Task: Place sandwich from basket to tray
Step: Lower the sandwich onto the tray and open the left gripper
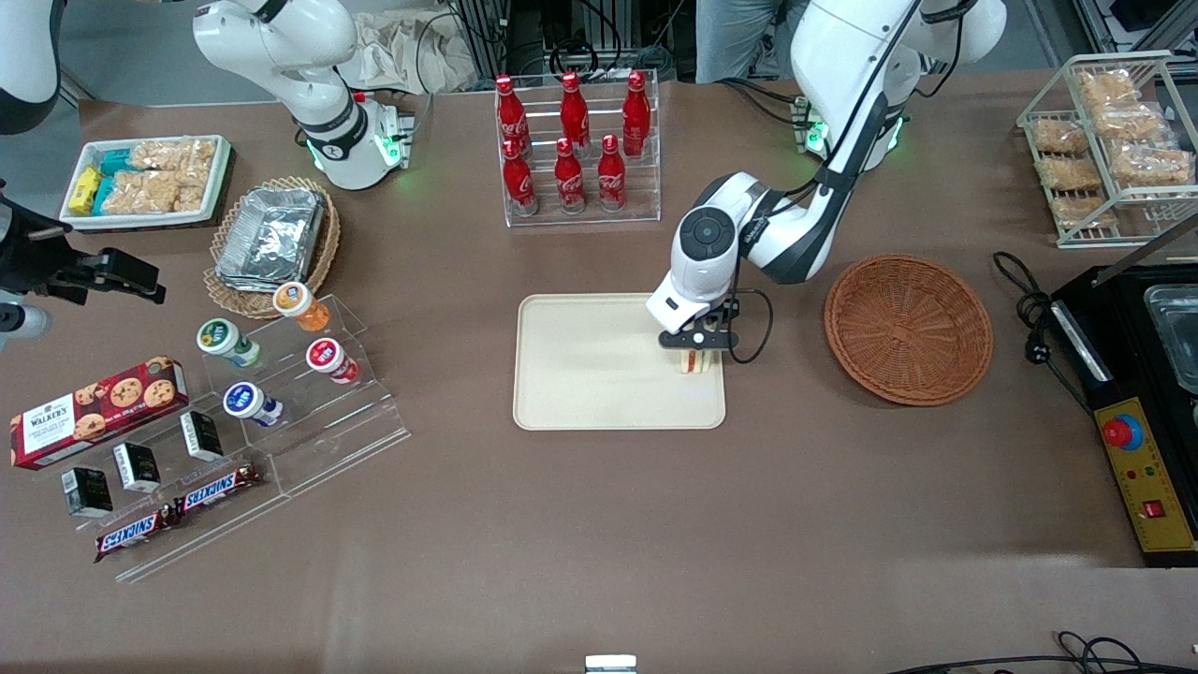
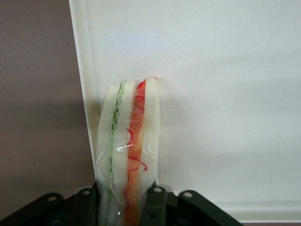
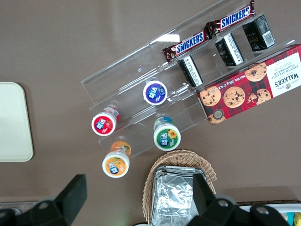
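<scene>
Gripper (image 1: pixel 694 354) clamped on sandwich (image 1: pixel 693 363), right-centre of front frame, at tray (image 1: pixel 599 365) edge nearest basket (image 1: pixel 908 328); wrist view also shows sandwich (image 2: pixel 129 150) just inside tray rim (image 2: pixel 84 84)

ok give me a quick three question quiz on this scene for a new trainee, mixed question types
1. True or false: the sandwich lies in the reddish-brown basket.
2. Multiple choice: the claw is over which part of the tray? A) the middle B) the edge nearest the basket C) the edge nearest the yogurt cups
3. Short answer: what is the claw's state?

Key
1. False; the claw holds it over the tray, and the basket has nothing in it.
2. B.
3. Shut on the sandwich, with a finger on each bread face.
</scene>
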